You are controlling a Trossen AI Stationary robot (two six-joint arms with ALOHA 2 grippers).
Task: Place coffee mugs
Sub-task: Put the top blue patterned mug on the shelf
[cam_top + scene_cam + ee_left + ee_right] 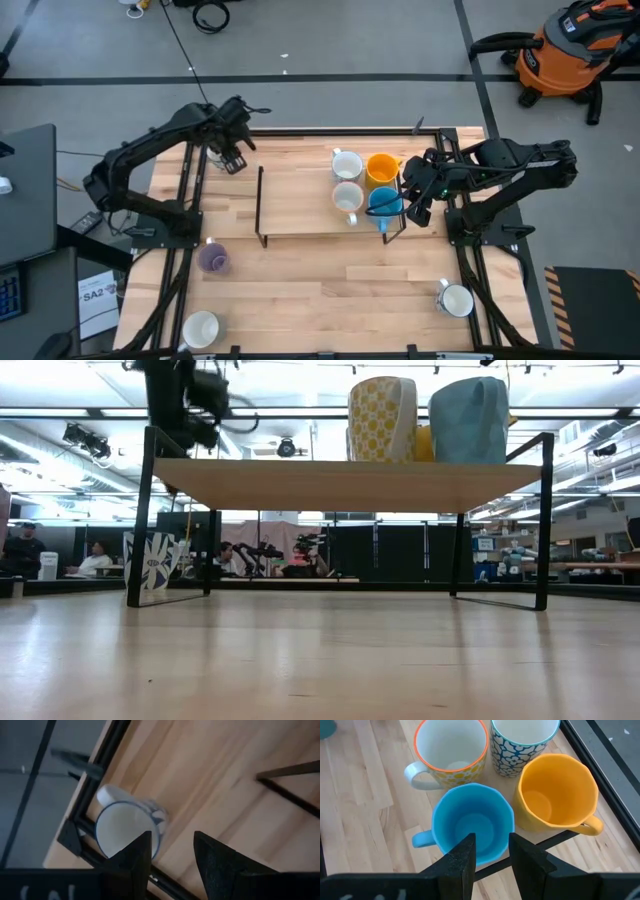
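Several coffee mugs stand upright on a low wooden shelf (pixel 300 205): a bright blue one (pixel 472 822), an orange-yellow one (pixel 555 795), a white one with an orange rim (pixel 451 750) and a blue-patterned one (pixel 522 742). My right gripper (pixel 491 840) hovers open over the blue mug's near rim, touching nothing that I can see. My left gripper (pixel 172 837) is open above a white, blue-patterned mug (pixel 125 827) standing at the table's far left corner. Its fingers are clear of the mug. A purple mug (pixel 213 259) and two white mugs (pixel 200 328) (pixel 456 299) stand on the table.
The shelf has thin black metal legs (pixel 140 510) and open room underneath. A black frame rail (pixel 107 757) runs along the table edge beside the corner mug. The shelf's left half (pixel 290 190) is bare board. People sit in the room beyond the table.
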